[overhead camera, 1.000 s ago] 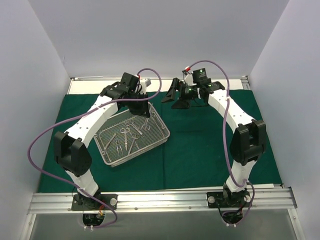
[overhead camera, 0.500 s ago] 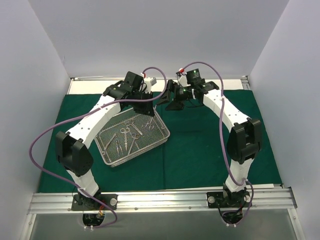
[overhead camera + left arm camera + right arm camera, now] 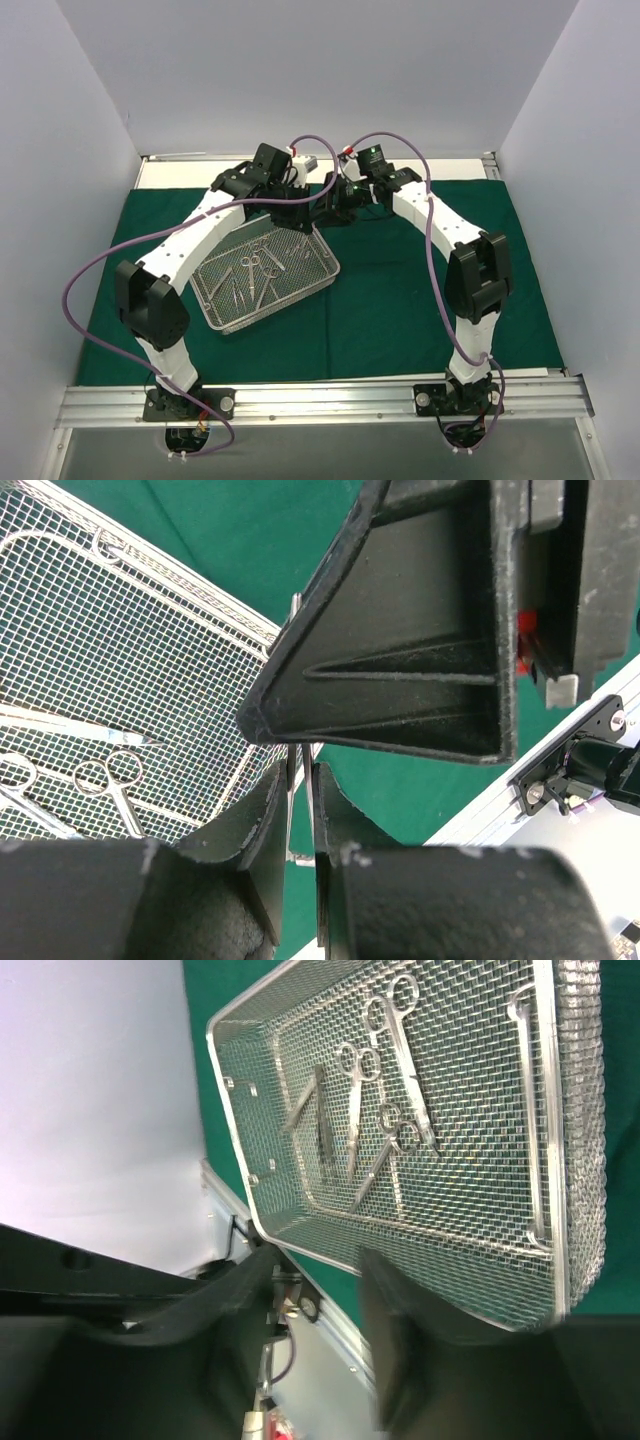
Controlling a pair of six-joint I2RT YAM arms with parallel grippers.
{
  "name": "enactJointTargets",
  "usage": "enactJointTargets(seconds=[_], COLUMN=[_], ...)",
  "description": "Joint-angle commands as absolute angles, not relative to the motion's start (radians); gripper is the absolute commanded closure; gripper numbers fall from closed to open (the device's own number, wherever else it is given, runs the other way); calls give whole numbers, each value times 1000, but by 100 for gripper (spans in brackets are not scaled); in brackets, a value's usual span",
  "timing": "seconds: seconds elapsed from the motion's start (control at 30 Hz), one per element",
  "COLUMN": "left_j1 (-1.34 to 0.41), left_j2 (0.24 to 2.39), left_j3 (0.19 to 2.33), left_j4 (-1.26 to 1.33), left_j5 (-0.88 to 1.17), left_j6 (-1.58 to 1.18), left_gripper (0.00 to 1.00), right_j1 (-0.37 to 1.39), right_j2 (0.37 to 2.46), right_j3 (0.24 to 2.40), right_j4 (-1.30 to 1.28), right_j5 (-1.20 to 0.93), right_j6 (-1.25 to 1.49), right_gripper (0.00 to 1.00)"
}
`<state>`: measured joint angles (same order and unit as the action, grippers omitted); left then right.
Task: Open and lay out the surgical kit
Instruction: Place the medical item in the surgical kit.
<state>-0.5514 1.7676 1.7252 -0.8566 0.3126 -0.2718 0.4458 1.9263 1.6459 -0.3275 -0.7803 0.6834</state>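
Mesh tray (image 3: 285, 298) of silver wire lies at a slant on the dark green cloth (image 3: 400, 290), which is spread flat beneath it and runs out past every side of it. Inside the tray lie several slim steel instruments (image 3: 356, 1063). They are scissor-handled pieces with ring grips, loosely side by side on the mesh floor near the tray's middle, with one straight, tweezer-like piece (image 3: 303, 1108) beside them. Their exact kinds are too small to tell.

At the tray's far right corner the left gripper (image 3: 301, 780) is above the rim. In the left wrist view its two fingers (image 3: 250, 840) are drawn nearly together, with a thin steel instrument standing in the narrow slot between them, so it is clenched on that instrument. Just outside that same corner hangs the right gripper (image 3: 322, 1260). Its fingers (image 3: 235, 1295) stand well apart, released and holding nothing. The tray's rim passes across the gap in the right wrist view, but whether they touch it I cannot tell. One of its black fingers fills the upper part of the left wrist view, very near the left gripper.

Beyond the tray's far side, past the cloth's edge, a pale bare strip of table (image 3: 180, 172) shows. On the tray's near side an aluminium rail (image 3: 320, 400) carries both arm bases. Purple cables (image 3: 90, 270) loop along the arms, and white walls (image 3: 60, 150) stand around.
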Motion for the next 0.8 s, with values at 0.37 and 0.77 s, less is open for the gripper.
enactJointTargets(seconds=[0.37, 0.77], left_j1=[-554, -447], left_j2=[1810, 1720], left_j3=[1809, 1694], left_j4=[-865, -810], left_j5=[354, 406], left_j6=[-258, -275], left_gripper=[82, 52], right_j1=[439, 335], right_j2=[1925, 1918], right_j3=[1660, 1661], right_j4=[-287, -422], right_j5=[-841, -847], right_j6=[660, 399], right_gripper=[100, 100])
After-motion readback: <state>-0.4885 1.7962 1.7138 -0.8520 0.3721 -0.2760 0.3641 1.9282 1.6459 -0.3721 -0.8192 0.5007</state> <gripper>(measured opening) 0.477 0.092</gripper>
